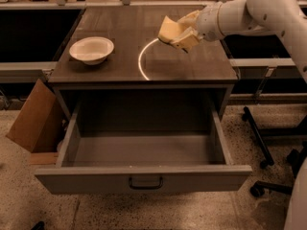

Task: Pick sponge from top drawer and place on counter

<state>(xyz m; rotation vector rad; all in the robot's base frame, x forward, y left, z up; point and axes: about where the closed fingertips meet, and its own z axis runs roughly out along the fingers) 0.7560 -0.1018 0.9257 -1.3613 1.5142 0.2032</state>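
My gripper [181, 31] is shut on the pale yellow sponge [169, 29] and holds it above the dark counter [120, 61], over the far part of the thin white arc [142, 61]. The white arm reaches in from the upper right. The grey top drawer [144, 178] is pulled fully open below the counter, its inside bare, with the dark bar handle [145, 183] at the centre of the front panel.
A white bowl [91, 50] sits on the counter's left side. A brown cardboard box [33, 119] leans beside the drawer at the left. Chair bases with casters [261, 176] stand on the floor at the right.
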